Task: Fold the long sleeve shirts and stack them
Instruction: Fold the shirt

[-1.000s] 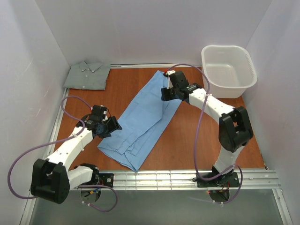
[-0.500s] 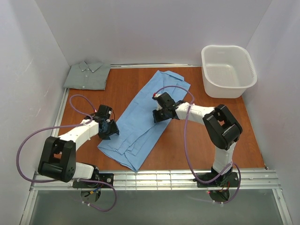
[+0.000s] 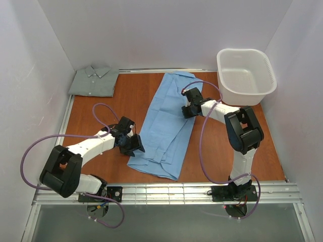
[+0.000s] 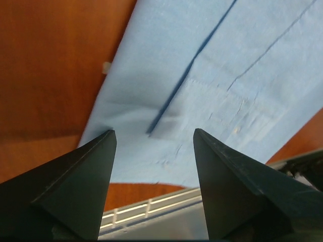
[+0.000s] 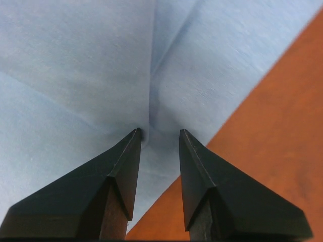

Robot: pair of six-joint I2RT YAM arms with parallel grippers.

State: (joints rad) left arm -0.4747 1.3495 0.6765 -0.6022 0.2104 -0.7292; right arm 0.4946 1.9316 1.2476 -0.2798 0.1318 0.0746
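One blue shirt (image 3: 164,126), grey-green shirt (image 3: 93,81), outside basket (image 3: 246,97)

Top external: fixed high behind the arm bases (image 3: 101,192), looking down and forward over the whole reddish-brown wooden tabletop (image 3: 121,101). Left wrist: held close, facing down at the 8 o'clock edge of the light sky-blue cloth shirt (image 3: 166,121). Right wrist: closer still, at its 1 o'clock edge. Shared throughout: shirt and tabletop.

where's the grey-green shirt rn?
Top view: the grey-green shirt lies folded at the far-left corner of the table, left of the blue shirt and not touching it.
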